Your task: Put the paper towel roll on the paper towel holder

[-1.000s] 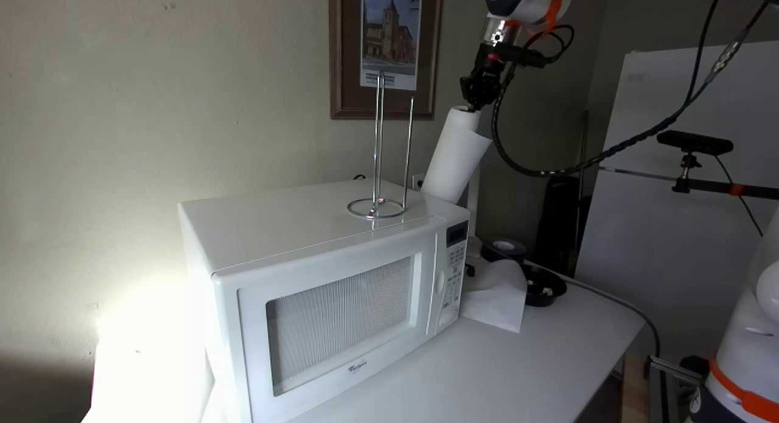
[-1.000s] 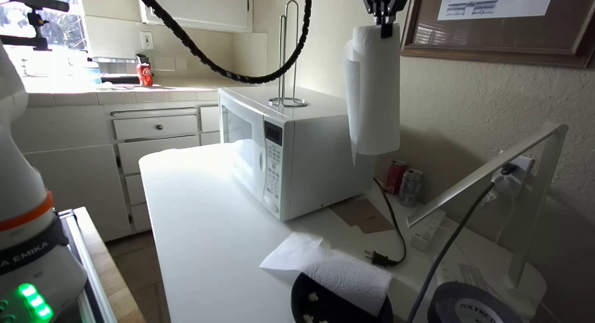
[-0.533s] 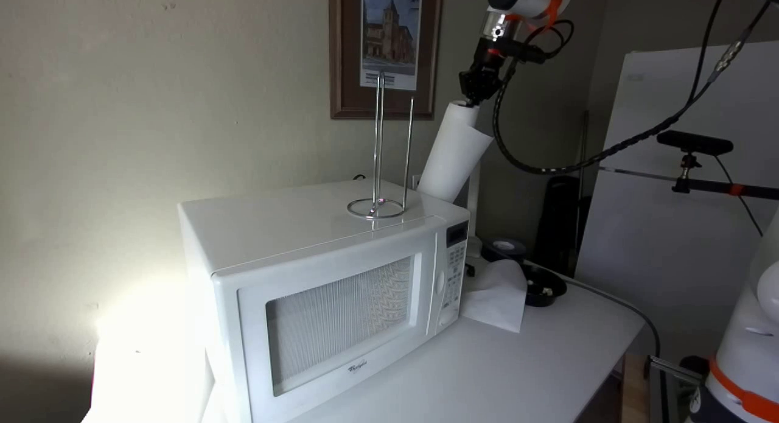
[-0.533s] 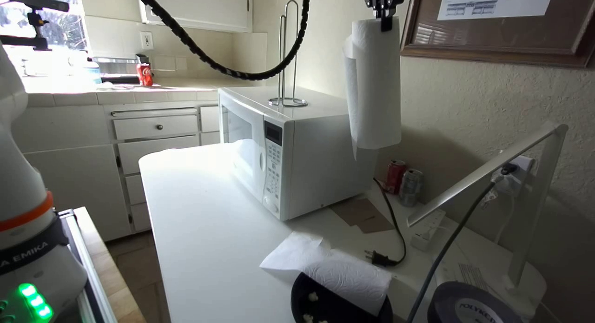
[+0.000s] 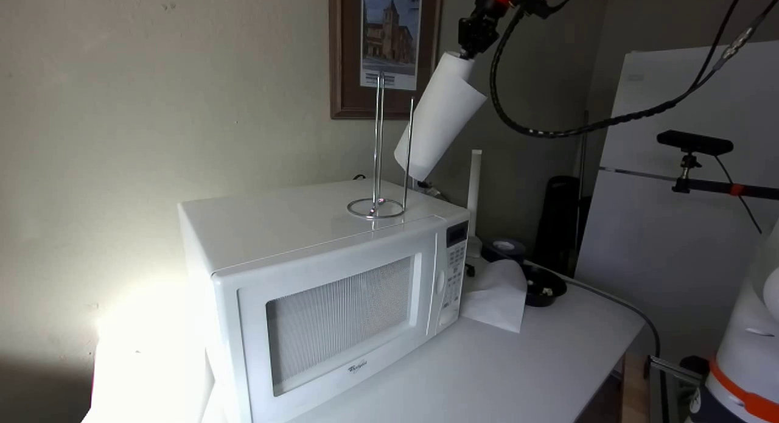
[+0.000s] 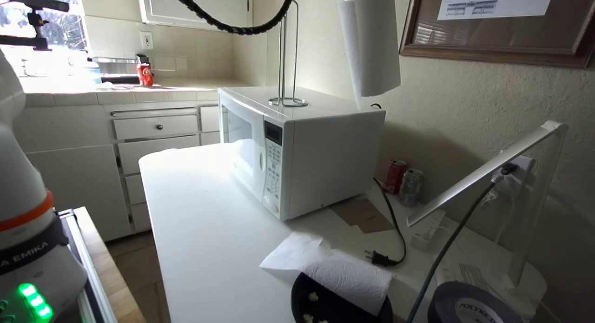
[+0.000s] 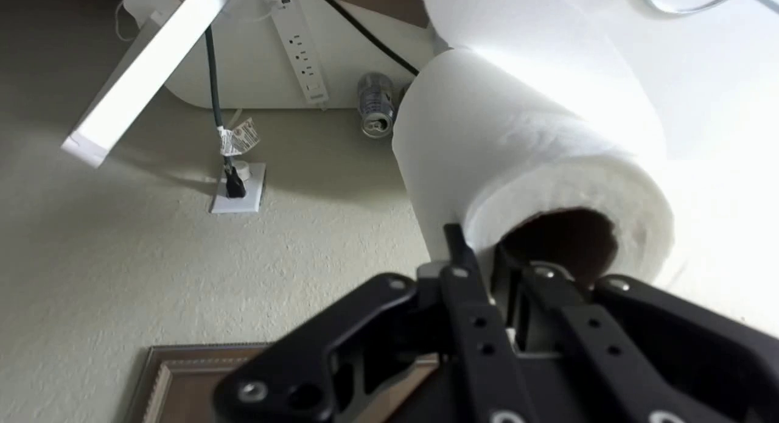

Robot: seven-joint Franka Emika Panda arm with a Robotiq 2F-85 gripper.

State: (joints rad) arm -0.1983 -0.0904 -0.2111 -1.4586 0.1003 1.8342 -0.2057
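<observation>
Paper towel roll [image 6: 375,44]: held in the air, beside the paper towel holder [image 5: 376,149] and apart from it — not over its rod.
Gripper [image 7: 481,252]: clamped at the top rim of the roll; one of the fingers [image 7: 459,249] is seen outside, the other is set at the hollow core [image 7: 563,243], so the paper wall is pinched between.
Long axis: in an exterior view the roll [image 5: 441,115] is seen leaning, its lower end pointed toward the holder and seen below the rod's tip; the rod is upright.
Coming move: by judgement, the roll should be lifted higher, brought above the microwave [image 6: 334,160] and made upright, so that core and rod are aligned.
Materials: matt, soft paper with a loose sheet [image 7: 548,39] standing off; thin, shiny metal wire; glossy microwave top.
Shapes: thick hollow cylinder; ring base, tall narrow loop, shorter side rod.
</observation>
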